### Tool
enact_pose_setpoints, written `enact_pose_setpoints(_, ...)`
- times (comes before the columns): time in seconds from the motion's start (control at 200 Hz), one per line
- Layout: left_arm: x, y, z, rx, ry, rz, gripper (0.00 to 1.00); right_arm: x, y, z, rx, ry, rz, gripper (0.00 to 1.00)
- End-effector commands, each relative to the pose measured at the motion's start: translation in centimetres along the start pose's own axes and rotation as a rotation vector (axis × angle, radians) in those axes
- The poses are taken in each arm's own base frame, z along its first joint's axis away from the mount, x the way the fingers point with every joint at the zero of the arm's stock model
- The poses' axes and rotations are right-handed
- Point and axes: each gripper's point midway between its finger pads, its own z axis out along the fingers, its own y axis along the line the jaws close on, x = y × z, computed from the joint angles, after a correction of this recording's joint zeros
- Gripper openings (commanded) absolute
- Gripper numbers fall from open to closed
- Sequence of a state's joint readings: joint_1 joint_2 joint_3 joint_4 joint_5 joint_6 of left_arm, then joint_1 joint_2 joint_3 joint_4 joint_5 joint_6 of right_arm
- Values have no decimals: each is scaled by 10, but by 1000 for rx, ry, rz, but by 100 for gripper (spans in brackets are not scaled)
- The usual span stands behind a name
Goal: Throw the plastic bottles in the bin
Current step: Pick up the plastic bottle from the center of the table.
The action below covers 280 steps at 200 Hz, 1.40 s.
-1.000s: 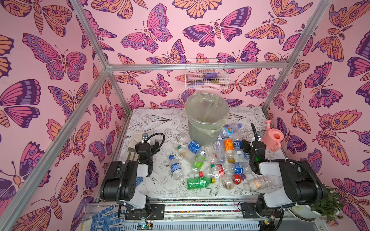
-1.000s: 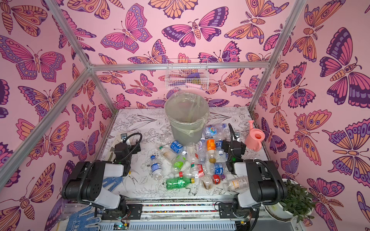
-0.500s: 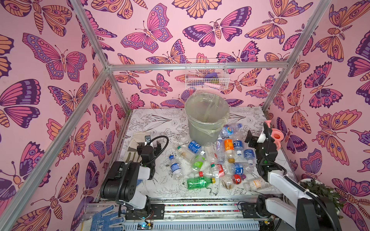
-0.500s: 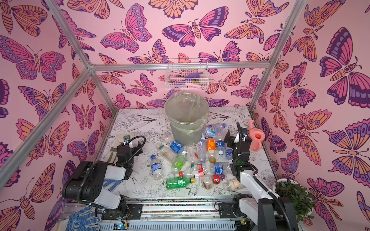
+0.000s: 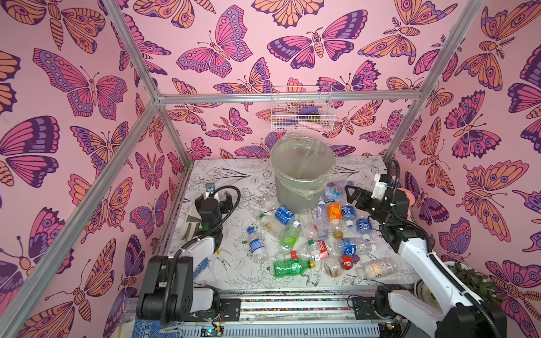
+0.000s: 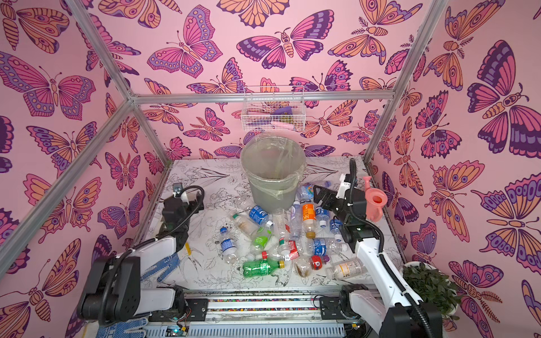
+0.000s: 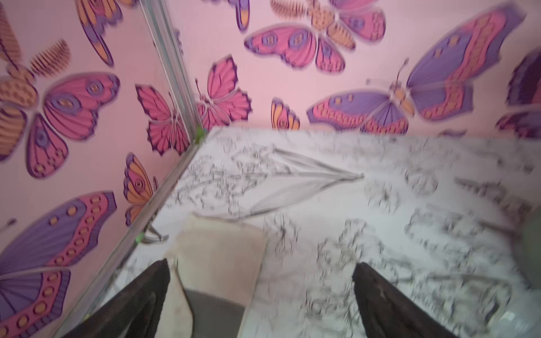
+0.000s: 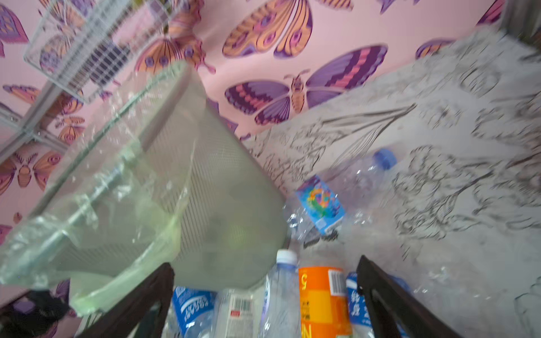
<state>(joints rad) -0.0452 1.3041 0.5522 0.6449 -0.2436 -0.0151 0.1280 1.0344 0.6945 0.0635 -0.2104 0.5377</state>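
Note:
The grey bin with a clear liner stands at the back middle of the table. Several plastic bottles lie in front of it, among them a green one, an orange-labelled one and a blue-labelled one by the bin's base. My right gripper hangs open above the bottles to the right of the bin, holding nothing. My left gripper is open and empty over the table's left side, away from the bottles.
A pink watering can stands close behind the right arm. A white wire basket hangs on the back wall above the bin. A beige glove lies under the left gripper. A potted plant sits at the front right.
The right arm has unfolded from the front edge and reached forward and up over the bottles towards the bin. The left gripper has risen a little. Both stayed open.

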Motion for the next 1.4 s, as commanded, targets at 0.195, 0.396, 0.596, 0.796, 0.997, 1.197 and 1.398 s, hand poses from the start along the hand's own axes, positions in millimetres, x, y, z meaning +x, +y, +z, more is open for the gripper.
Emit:
enact_pose_setpoints(0.195, -3, -56, -31, 134, 235, -169, 100, 53, 34, -17, 105, 226, -305, 99)
enact_pose_setpoints(0.396, -2, -82, -63, 229, 307, -298, 100, 97, 55, -28, 11, 416, -327, 99)
enact_pose_setpoints(0.596, 20, -109, -86, 342, 448, -375, 100, 146, 60, -34, -49, 479, -343, 95)
enact_pose_setpoints(0.796, 42, -126, -101, 392, 525, -398, 100, 188, 56, -35, -28, 572, -356, 83)
enact_pose_setpoints(0.997, 48, -127, -109, 391, 532, -409, 100, 204, 49, -26, 66, 590, -414, 79)
enact_pose_setpoints(1.197, 45, -123, -112, 382, 528, -402, 100, 212, 43, -20, 155, 594, -476, 75)
enact_pose_setpoints(1.398, 47, -121, -113, 373, 532, -404, 100, 217, 47, -20, 190, 586, -496, 71)
